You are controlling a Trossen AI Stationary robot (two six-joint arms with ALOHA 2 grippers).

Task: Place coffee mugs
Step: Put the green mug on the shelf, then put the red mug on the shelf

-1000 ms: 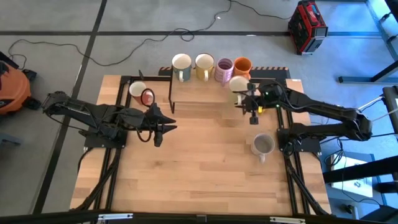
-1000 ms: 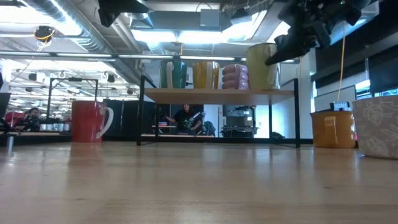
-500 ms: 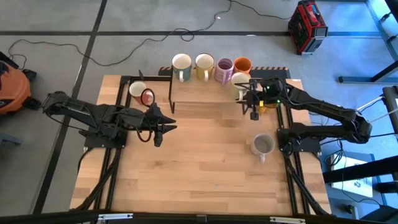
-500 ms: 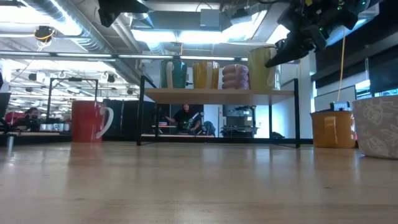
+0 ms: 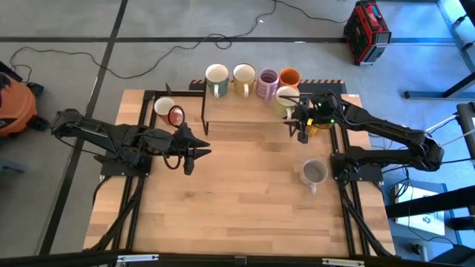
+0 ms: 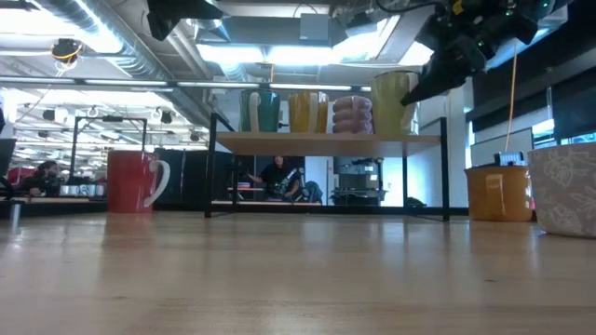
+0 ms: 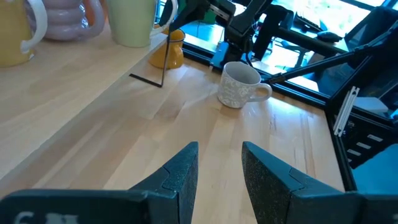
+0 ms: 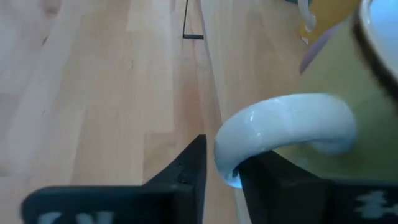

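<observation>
A cream mug (image 5: 286, 96) stands upright at the right end of the raised shelf (image 5: 237, 111), beside the orange mug (image 5: 290, 76). Further along the shelf stand the purple mug (image 5: 267, 81), the yellow mug (image 5: 243, 76) and a teal mug (image 5: 216, 77). My right gripper (image 5: 297, 113) is letting go of the cream mug (image 6: 392, 102). The grey mug (image 5: 314, 173) sits on the table near the right edge. A red mug stands at the far left. A mustard mug (image 6: 498, 193) shows in the low view. My left gripper (image 5: 188, 157) hovers open over the table's left half. My right gripper has the cream mug's white handle (image 8: 283, 121) between its two fingers (image 8: 186, 167), one on each side of the loop's lower end. The fingers slant down at it from the near right. The mug is upright, its base (image 6: 392, 131) level with the shelf board.
The shelf's thin black legs (image 5: 203, 115) stand on the tabletop. The right arm's base (image 5: 356, 167) is close to the grey mug. Bare wood (image 5: 245, 193) spreads across the middle and near part of the table. A person shows in the room beyond (image 6: 277, 177).
My right gripper has carried the cream mug a little toward the far edge, up against the orange mug. It has begun to open on the handle. My left arm has kept still.
</observation>
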